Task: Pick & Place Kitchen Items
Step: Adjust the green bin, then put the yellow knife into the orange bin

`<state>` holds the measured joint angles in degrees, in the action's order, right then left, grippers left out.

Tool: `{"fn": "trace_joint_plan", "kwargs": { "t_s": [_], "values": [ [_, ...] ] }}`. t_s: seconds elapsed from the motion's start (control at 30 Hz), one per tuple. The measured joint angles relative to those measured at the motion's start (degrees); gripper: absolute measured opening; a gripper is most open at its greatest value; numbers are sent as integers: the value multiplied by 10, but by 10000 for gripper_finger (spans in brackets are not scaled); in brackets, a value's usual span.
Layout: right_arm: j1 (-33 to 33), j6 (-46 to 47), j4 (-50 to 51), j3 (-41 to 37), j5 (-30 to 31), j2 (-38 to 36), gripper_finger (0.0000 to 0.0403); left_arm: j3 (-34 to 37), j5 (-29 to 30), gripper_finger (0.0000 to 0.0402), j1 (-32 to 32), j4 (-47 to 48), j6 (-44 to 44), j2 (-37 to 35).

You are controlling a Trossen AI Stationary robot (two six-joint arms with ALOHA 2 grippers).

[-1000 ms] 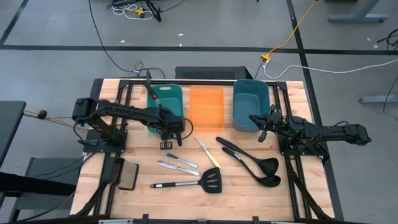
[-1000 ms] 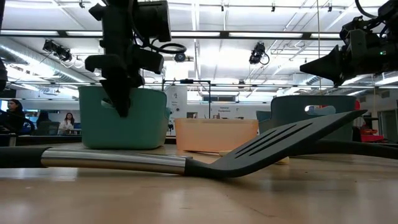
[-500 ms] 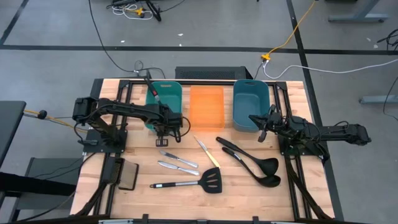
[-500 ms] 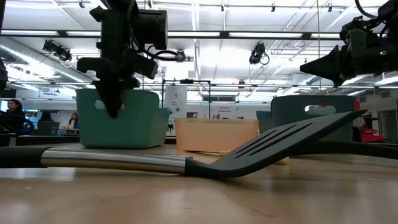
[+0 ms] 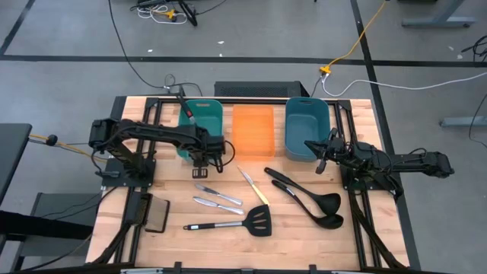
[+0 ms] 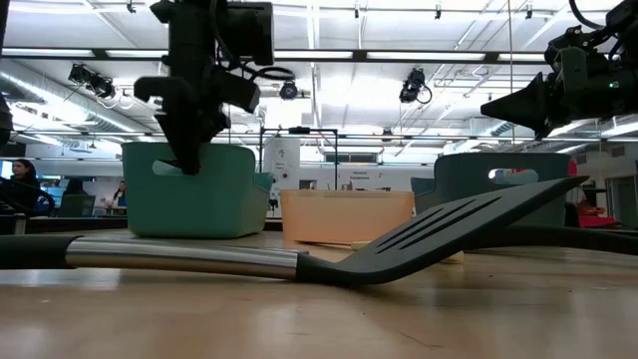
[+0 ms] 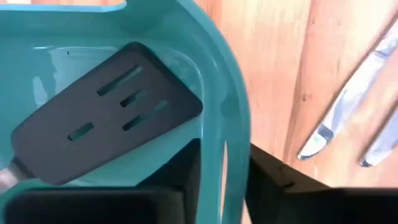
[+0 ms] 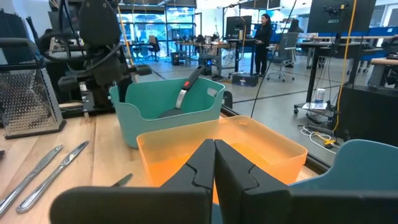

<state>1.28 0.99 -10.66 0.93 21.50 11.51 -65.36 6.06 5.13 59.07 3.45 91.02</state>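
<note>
My left gripper is opening at the near wall of the teal bin; it also shows in the low view. A black slotted spatula lies inside this bin, its handle leaning on the far left corner. On the table lie a second spatula, two black ladles, two silver knives and a pale-yellow knife. My right gripper is shut and empty, over the near part of the blue bin. My left gripper is letting go of the teal bin at the rim of its near wall. One finger is inside the bin and one is outside. The fingers come from above, pointing down. The bin stands on the table.
An orange bin stands between the teal and blue bins. A box grater stands at the near left. The arms' black frames run along both sides. People show in the room beyond the table.
My left gripper has gone a little toward the table's left edge with the teal bin's near wall. The bin has slid and turned slightly on the table, and the spatula stays inside it.
</note>
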Motion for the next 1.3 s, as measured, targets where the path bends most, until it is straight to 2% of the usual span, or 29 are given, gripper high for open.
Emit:
{"fn": "trace_joint_plan", "kwargs": {
  "t_s": [0.2, 0.3, 0.4, 0.53, 0.73, 0.87, 0.97, 1.07, 1.23, 1.3],
  "values": [
    [0, 0, 0, 0, 0, 0, 11, -74, -40, 168, -8, 98, -34, -6],
    [0, 0, 0, 0, 0, 0, 11, -87, -19, 171, -31, 129, -32, -57],
    [0, 0, 0, 0, 0, 0, 11, -64, -15, 156, -56, 104, -31, -151],
    [0, 0, -2, 0, 0, 0, 11, 29, -10, 107, -81, -39, -90, -332],
    [0, 0, -7, 0, -1, 0, 11, 262, 54, 14, -103, -267, -121, -596],
    [0, 0, -9, 0, -4, 0, 11, 395, 75, 7, -104, -394, -130, -712],
    [0, 5, -15, 0, -15, 0, 11, 456, 73, 4, -106, -469, -123, -765],
    [0, 15, -28, 0, -12, 0, 11, 490, 84, 4, -110, -467, -105, -791],
    [0, 16, -62, 0, -15, 0, 11, 493, 85, 3, -126, -472, -60, -819],
    [0, 17, -72, 0, -20, 0, 11, 493, 105, 2, -130, -476, -46, -837]
  ]
}}
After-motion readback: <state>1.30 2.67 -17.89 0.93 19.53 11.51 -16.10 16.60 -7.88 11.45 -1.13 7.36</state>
